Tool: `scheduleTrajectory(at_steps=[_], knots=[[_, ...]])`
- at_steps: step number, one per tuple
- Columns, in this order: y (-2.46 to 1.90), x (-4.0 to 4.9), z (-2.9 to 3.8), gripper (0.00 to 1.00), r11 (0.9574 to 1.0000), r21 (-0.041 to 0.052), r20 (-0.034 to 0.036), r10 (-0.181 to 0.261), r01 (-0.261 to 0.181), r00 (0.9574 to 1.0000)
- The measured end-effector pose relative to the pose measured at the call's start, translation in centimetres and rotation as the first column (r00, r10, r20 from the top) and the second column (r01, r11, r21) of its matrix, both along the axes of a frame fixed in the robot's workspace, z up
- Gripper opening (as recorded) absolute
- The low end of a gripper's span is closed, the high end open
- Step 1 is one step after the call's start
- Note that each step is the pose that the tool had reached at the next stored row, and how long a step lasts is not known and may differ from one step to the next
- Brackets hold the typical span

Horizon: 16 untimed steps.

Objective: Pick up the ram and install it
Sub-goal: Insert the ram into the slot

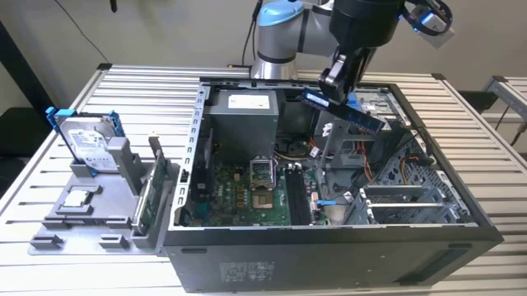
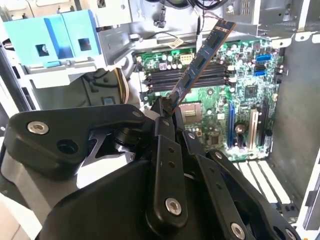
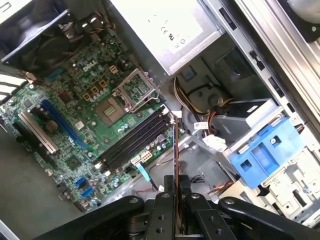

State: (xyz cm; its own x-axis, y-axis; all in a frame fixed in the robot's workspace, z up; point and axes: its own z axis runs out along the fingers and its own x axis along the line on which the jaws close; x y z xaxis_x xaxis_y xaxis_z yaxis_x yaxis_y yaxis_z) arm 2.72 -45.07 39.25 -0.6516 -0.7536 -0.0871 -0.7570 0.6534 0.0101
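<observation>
Above PC case (image 1: 329, 256), claw (image 1: 332, 85) clamped on ram (image 1: 356, 113), tilted over mobo (image 1: 247, 200).

Made out no wording clearly enough to read. Noted a pale label (image 1: 248, 101) carrying small dark print and marks on the power supply (image 1: 243, 129), set inside the computer case (image 1: 346, 246). Spotted a block of faint pale print (image 1: 247, 270) on that case's outer side wall. Saw a white sticker (image 1: 91, 151) with dark lettering on the hard drive (image 1: 78, 132), standing well apart from the case on the tabletop (image 1: 123, 80); characters too small to tell.
</observation>
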Motion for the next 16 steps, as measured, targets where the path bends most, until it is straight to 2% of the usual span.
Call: scheduleTrajectory(at_steps=[6,12,16], knots=[[0.00,0.00,-0.11,0.15,0.9977,-0.0001,0.0000,-0.067,0.067,0.9977],[0.00,-0.02,-0.26,0.15,0.9893,0.0001,-0.0001,-0.146,0.146,0.9893],[0.00,-0.07,-0.30,0.15,0.9853,0.0000,0.0000,-0.171,0.171,0.9853]])
